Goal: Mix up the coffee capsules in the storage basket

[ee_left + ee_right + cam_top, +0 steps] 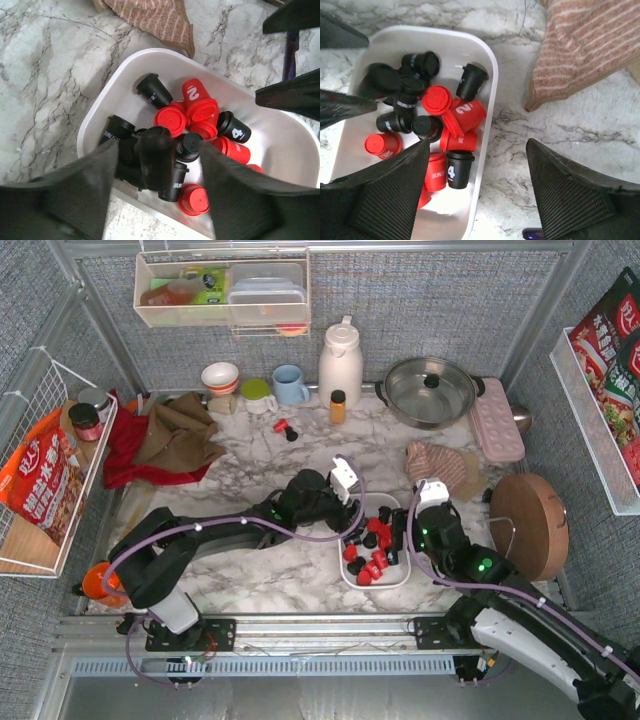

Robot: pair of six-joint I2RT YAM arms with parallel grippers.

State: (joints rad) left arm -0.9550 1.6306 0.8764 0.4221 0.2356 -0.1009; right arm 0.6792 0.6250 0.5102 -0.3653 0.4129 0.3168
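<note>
The left gripper (159, 150) has its fingers (85, 195) parted about three quarters of the way, down inside the lower left end of the basket (280, 145) in its wrist view. Black capsules (155, 155) lie between the fingers. Nothing seems to be squeezed, but the left finger may touch one black capsule; the view is too dark there to be sure. The right gripper (477, 145) is spread wide and holds nothing. One of its fingers is over the capsules and the other over the table (510, 125), with the rim of the basket between them.

The basket is white and rounded. It lies in the lower centre of the top view, between both grippers. Inside, red and black capsules lie in a heap, some upright and some on their side. Two show white numbers, 2 and 4.

A striped cloth (435, 465) lies just beside the basket, at its upper right. Two stray capsules (285, 428), one red and one black, rest on the table well apart from it, toward the upper left.
</note>
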